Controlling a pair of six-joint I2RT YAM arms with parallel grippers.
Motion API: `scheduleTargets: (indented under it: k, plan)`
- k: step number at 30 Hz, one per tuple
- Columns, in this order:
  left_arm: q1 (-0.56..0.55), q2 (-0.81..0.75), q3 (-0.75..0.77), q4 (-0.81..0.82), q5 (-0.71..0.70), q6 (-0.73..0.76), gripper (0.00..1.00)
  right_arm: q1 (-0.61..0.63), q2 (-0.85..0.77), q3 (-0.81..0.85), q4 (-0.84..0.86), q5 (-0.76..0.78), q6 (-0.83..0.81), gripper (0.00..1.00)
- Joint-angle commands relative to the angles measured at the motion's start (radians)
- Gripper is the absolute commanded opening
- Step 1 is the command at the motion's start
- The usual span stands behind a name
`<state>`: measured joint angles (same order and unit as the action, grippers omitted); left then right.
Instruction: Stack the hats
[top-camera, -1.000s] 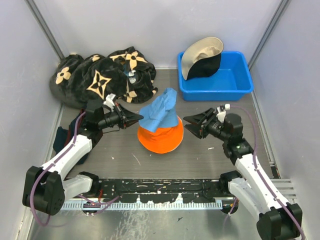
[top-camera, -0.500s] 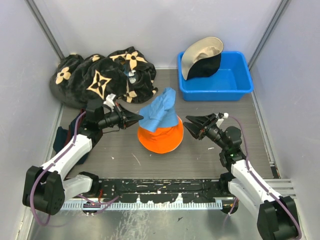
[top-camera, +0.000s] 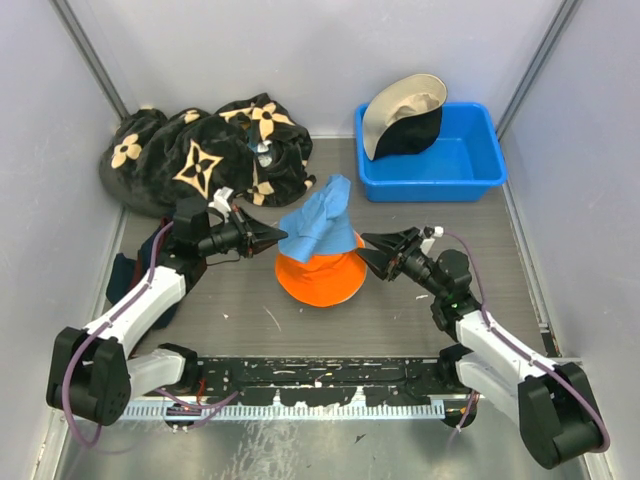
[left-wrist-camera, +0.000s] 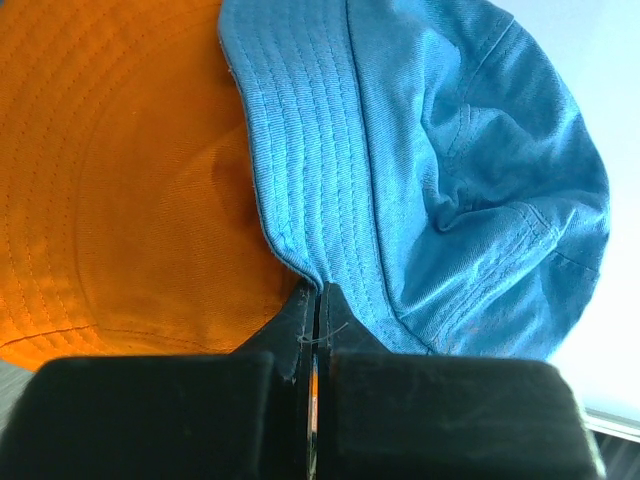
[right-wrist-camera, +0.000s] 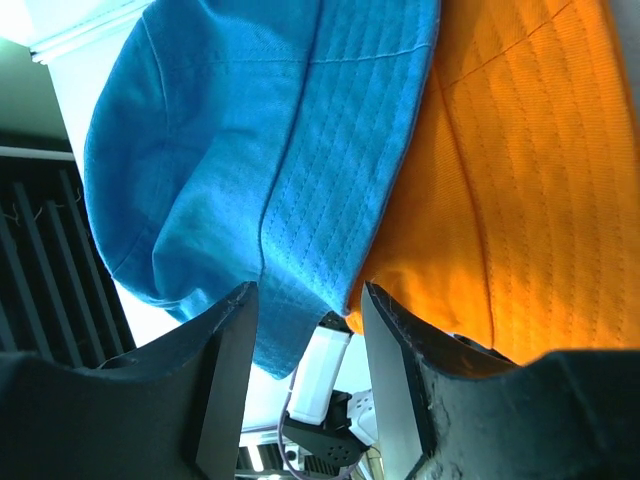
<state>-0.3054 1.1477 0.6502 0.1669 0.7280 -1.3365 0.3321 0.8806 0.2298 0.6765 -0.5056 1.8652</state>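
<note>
Over the last second the right gripper (top-camera: 368, 254) had edged in slightly from close by on the right, until its tips reached the right edge of the hat pile. The left arm had not shifted at all. That read as a second hand arriving to help settle the top hat, not as a fresh pick.

At the middle of the table (top-camera: 240, 312) the orange hat (top-camera: 320, 282) sat crown-up with its round brim flat. The blue hat (top-camera: 320, 222) lay on top of it but was not seated. It was crumpled and tilted, and one side peaked up toward the back instead of the crown nesting over the orange one. Rows of stitching showed on its soft brim, which draped loosely and would probably sag wherever it was let go.

The left gripper (top-camera: 274, 238) was pinched tight on the blue hat's left brim edge. On the other side, the right gripper's fingers (right-wrist-camera: 232, 380) stood apart, with the blue brim's lower edge hanging between them and the orange fabric just beside — nothing was clamped yet.

Further out, a single black and beige hat (top-camera: 400, 105) leaned on its side in the blue bin (top-camera: 480, 186) at the back right, so part of the stack was still to come. A black cloth (top-camera: 195, 155) with tan flowers was heaped at the back left.
</note>
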Motion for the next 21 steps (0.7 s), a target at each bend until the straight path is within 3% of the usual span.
scheduleTargets:
  k: [1, 21]
  plan:
    - [0.001, 0.017, 0.032, 0.016, 0.023, 0.007, 0.00, 0.007, 0.030, 0.015, 0.081, 0.019, 0.001, 0.52]
    - [0.002, 0.026, 0.036, 0.028, 0.028, 0.003, 0.00, 0.022, 0.162, 0.065, 0.173, 0.041, -0.008, 0.52]
